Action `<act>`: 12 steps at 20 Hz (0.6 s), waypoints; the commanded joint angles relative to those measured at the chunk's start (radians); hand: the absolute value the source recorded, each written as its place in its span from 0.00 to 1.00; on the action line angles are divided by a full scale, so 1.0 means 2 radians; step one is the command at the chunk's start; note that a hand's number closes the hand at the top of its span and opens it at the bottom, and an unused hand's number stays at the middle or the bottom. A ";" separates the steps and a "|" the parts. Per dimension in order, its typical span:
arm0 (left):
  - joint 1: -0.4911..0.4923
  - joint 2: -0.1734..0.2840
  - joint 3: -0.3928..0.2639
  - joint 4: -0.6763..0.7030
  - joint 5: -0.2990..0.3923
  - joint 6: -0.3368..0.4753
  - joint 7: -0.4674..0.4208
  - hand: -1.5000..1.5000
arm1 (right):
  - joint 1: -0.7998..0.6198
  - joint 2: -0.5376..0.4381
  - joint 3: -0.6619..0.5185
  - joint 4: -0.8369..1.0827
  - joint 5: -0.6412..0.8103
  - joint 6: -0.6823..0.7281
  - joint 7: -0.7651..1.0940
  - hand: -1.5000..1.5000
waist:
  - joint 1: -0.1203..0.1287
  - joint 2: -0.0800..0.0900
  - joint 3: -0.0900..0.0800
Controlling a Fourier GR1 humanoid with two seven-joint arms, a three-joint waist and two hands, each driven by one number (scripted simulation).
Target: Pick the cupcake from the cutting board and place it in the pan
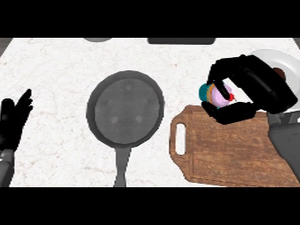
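My right hand [259,90] is curled round the cupcake [215,95], which shows a teal wrapper, pink frosting and a red dot. Hand and cupcake sit over the far left corner of the wooden cutting board [230,149], seemingly lifted off it. The dark grey pan [126,110] lies left of the board, its handle pointing toward me, with nothing in it. My left hand [9,125] rests open at the left edge, fingers up, well away from the pan.
A white plate [288,68] with a brown item on it lies behind my right hand at the far right. A dark rectangular object [181,41] and a grey round object [98,39] sit at the counter's far edge.
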 commanded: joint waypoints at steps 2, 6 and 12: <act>-0.006 0.001 0.016 0.013 -0.003 -0.005 -0.008 0.50 | -0.057 0.089 0.022 0.034 0.015 0.007 0.062 1.00 | 0.000 0.000 0.000; 0.020 -0.009 0.006 -0.011 -0.011 -0.005 -0.011 0.50 | -0.103 0.158 0.020 0.108 0.021 -0.013 0.087 1.00 | 0.004 0.000 0.000; 0.013 -0.026 0.000 -0.011 -0.020 -0.002 -0.010 0.50 | -0.166 0.233 0.016 0.277 0.040 -0.067 0.048 1.00 | 0.008 0.002 0.000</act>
